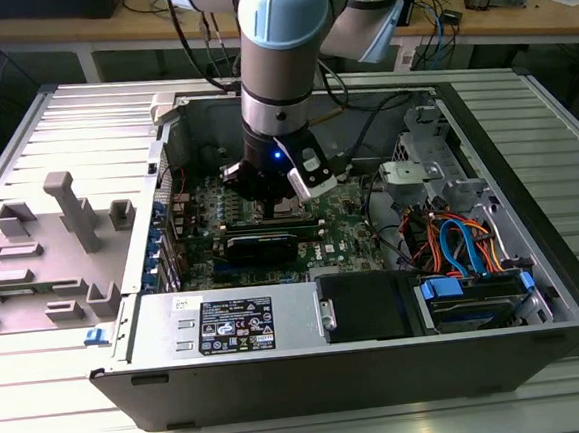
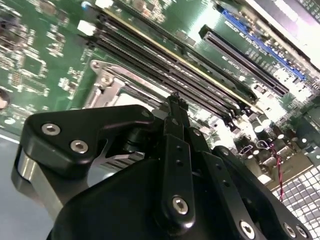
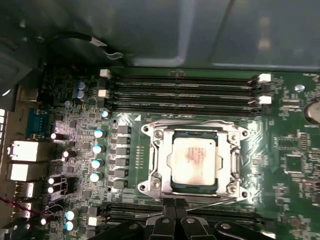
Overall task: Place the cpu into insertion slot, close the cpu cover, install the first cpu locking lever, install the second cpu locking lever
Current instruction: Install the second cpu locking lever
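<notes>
In the exterior view we are looking into an open computer case [image 1: 536,287] lying on a ribbed metal table [image 1: 44,416]. Toward the exterior view's left, a grey plastic fixture tray [image 1: 57,255] is sitting on the table beside the case. Moving rightward, we are seeing the arm [image 1: 276,67] reaching straight down into the case, with the gripper [image 1: 272,210] hanging low over the green motherboard [image 1: 346,227], just behind a long black graphics card [image 1: 270,246]. Farther to the exterior view's right, a bundle of orange and blue cables [image 1: 462,243] is lying next to the drive bay.

In the first wrist view we are finding the cpu [image 3: 193,159] already sitting in the insertion slot [image 3: 172,187], its dull silver top showing through the window of the cpu cover [image 3: 233,159], which is lying flat around it. Thin wire levers are running along the edges of the socket frame, and black memory slots [image 3: 182,90] are lining the far side.

The gripper's fingertips [image 3: 174,206] are pressed together, holding nothing, and are sitting at the near edge of the socket. In the second wrist view we are seeing the same narrow closed tip [image 2: 176,104] just above the silver socket frame [image 2: 107,87].
</notes>
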You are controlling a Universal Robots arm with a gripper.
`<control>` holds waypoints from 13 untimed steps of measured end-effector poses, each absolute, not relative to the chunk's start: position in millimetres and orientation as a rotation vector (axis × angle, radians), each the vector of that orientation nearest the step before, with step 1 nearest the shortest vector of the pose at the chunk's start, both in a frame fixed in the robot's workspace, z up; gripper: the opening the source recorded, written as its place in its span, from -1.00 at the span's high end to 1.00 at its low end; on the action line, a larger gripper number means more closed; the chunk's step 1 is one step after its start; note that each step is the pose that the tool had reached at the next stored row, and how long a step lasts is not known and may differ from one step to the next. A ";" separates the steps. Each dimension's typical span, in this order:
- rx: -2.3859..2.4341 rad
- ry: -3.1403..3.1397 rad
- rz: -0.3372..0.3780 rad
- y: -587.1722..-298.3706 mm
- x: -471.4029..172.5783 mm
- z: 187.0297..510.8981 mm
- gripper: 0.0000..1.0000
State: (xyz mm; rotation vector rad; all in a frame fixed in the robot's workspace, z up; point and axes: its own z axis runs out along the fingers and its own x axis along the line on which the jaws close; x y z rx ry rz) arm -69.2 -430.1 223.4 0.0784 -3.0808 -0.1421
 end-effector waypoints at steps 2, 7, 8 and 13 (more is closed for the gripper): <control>0.085 -3.080 -0.149 -432.2 -71.3 222.1 0.79; 0.119 -3.078 -0.149 -434.6 -71.0 222.7 0.79; 0.120 -3.077 -0.148 -434.8 -68.8 222.9 0.79; 0.121 -3.076 -0.151 -435.8 -63.9 222.6 0.79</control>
